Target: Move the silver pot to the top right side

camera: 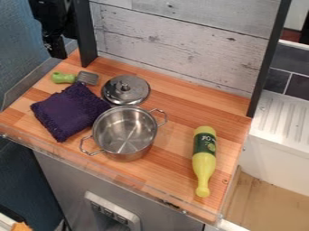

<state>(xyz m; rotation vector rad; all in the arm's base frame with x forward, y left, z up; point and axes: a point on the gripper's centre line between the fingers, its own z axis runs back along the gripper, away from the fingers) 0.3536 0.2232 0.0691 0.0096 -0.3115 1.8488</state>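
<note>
Camera view: the silver pot (pixel 125 133), open at the top and with two loop handles, stands near the middle of the wooden work surface (pixel 166 180), between the purple cloth (pixel 72 110) and the yellow bottle (pixel 204 164), which lies on its side. The lid (pixel 125 89) lies behind the pot. The black gripper (pixel 57 50) hangs at the upper left, well apart from the pot; whether it is open or closed cannot be determined.

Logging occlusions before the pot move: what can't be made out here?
Camera view:
Silver pot, underside: hidden by its own walls.
Wooden counter under purple cloth: covered.
Black arm, upper part: cut off by top edge.
Yellow bottle, label's fine print: too small.
Orange item, full shape: cut off by bottom edge.
</note>
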